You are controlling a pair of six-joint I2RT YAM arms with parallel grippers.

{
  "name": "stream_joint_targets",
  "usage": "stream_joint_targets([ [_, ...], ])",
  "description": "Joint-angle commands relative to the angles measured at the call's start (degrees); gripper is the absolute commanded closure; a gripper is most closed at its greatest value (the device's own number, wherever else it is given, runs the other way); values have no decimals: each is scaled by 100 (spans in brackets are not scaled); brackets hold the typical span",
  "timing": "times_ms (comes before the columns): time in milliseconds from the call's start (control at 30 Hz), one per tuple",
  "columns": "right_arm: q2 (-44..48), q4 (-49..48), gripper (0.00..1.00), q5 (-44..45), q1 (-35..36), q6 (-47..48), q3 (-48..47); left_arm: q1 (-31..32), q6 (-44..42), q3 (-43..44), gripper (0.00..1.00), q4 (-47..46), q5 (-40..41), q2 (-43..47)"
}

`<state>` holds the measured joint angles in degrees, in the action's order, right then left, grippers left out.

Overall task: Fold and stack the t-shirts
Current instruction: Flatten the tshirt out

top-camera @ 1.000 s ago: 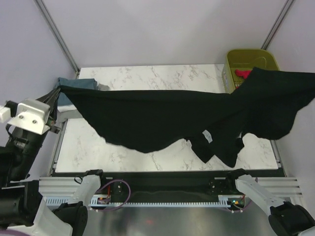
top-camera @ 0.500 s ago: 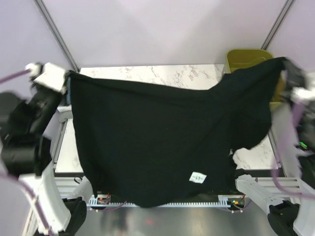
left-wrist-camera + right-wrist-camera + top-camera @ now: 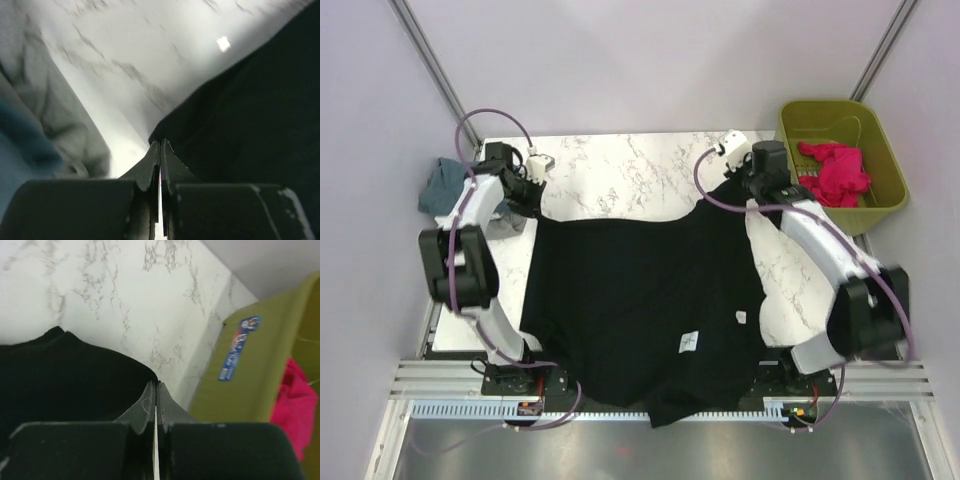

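The large black t-shirt [image 3: 640,290] is spread over the marble table [image 3: 620,160], its far edge still held up by my grippers and its near end hanging over the front edge, with a small white label [image 3: 688,342] showing. My left gripper [image 3: 532,196] is shut on its far left corner [image 3: 200,125], low over the table. My right gripper [image 3: 733,186] is shut on its far right corner [image 3: 75,370], held higher. A teal-blue shirt [image 3: 442,182] and a grey one [image 3: 45,115] lie bunched at the table's left edge, just beside the left gripper [image 3: 160,144]. The right gripper [image 3: 156,385] sits near the basket.
An olive-green basket [image 3: 880,170] stands at the far right corner with bright pink cloth [image 3: 835,170] in it; its wall [image 3: 260,365] is close to the right gripper. Bare marble shows behind the shirt and along its right side.
The black shirt was stretched high in the air between the two grippers. Both grippers have come down and inward to the far part of the table, and the shirt is now being laid down, its far corners still in the air.
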<state>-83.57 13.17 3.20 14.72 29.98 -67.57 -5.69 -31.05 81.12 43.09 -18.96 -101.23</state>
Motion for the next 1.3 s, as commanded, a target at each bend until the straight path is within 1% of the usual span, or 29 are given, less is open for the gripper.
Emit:
stream_joint_targets([
  [0, -1254, -1062, 100, -48, -390, -115, -641, 24, -288, 1155, 98, -504, -11, -1235],
  [33, -1989, -1097, 100, 57, -548, -193, -1139, 24, -314, 1395, 98, -451, -11, -1502],
  [67, -2353, -1054, 100, 58, -619, -237, -1457, 51, -349, 1615, 98, -433, 24, -1740],
  [100, -3044, -992, 100, 119, -680, -299, -2174, 77, -375, 2052, 98, -407, 50, -2177],
  [133, -3364, -896, 100, 119, -803, -334, -2564, 86, -384, 2248, 98, -381, 42, -2338],
  [167, -3985, -677, 100, 145, -865, -361, -3360, 112, -350, 2633, 98, -354, 85, -2653],
  [267, -4771, -369, 100, 198, -936, -352, -4428, 130, -209, 3198, 98, -301, 121, -3016],
  [300, -5244, -298, 100, 233, -953, -352, -5162, 139, -183, 3521, 98, -293, 138, -3121],
  [367, -5686, -87, 100, 269, -1006, -352, -5887, 165, -174, 3831, 98, -258, 191, -3429],
  [400, -6010, -95, 100, 312, -1006, -361, -6439, 174, -147, 4102, 98, -257, 252, -3525],
  [467, -6276, -183, 100, 286, -1015, -361, -6820, 165, -95, 4358, 98, -249, 305, -3763],
  [500, -6355, -253, 100, 269, -1015, -352, -6970, 165, -34, 4594, 98, -266, 366, -3833],
  [533, -6443, -480, 100, 303, -972, -291, -6945, 165, 19, 4701, 98, -327, 428, -3895],
  [600, -6540, -622, 100, 304, -936, -256, -6927, 156, 116, 4947, 98, -572, 699, -4036],
  [700, -6602, -754, 100, 242, -883, -220, -6954, 165, 38, 5054, 98, -924, 920, -4115],
  [800, -6593, -798, 100, 119, -813, -194, -6971, 183, -59, 5097, 98, -1276, 824, -4054],
  [933, -6365, -789, 100, 49, -655, -106, -6647, 200, -94, 5107, 98, -1838, 622, -3913],
  [1000, -6303, -798, 100, 110, -637, 26, -6463, 235, -313, 5106, 98, -2067, 586, -3913],
  [1133, -6294, -816, 100, 172, -637, -27, -6426, 393, -692, 5264, 98, -2226, 727, -4071],
  [1267, -6347, -842, 100, 198, -637, -18, -6462, 473, -614, 5362, 98, -2252, 894, -4124],
])
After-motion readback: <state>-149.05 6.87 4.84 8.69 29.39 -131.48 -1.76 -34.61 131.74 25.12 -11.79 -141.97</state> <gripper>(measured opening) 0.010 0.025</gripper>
